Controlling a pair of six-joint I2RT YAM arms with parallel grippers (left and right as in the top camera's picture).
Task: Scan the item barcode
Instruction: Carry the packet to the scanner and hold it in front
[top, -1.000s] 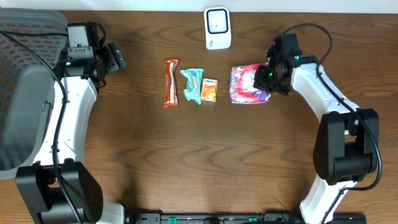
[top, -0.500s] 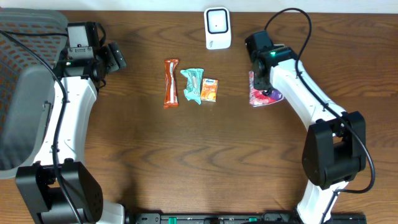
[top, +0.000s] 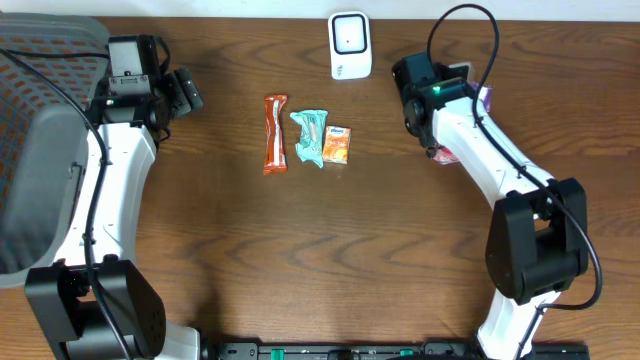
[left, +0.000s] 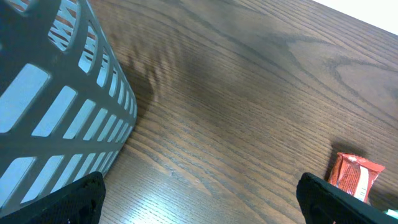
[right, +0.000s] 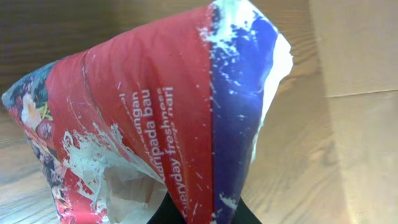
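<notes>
right fingers (right: 236, 218): pinched tight on the packet (right: 143, 124)
left fingers (left: 81, 199): spread wide, holding nothing
packet: red and blue, hanging at 4 o'clock from the white scanner (top: 350, 45)

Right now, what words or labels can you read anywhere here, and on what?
"Everyday freshness": on the red-and-blue packet.
"daripada bau": same packet.
"...ungan": same packet, start cut off.
Print on the orange bar, teal wrapper, small orange box and white scanner: too small to read.
</notes>
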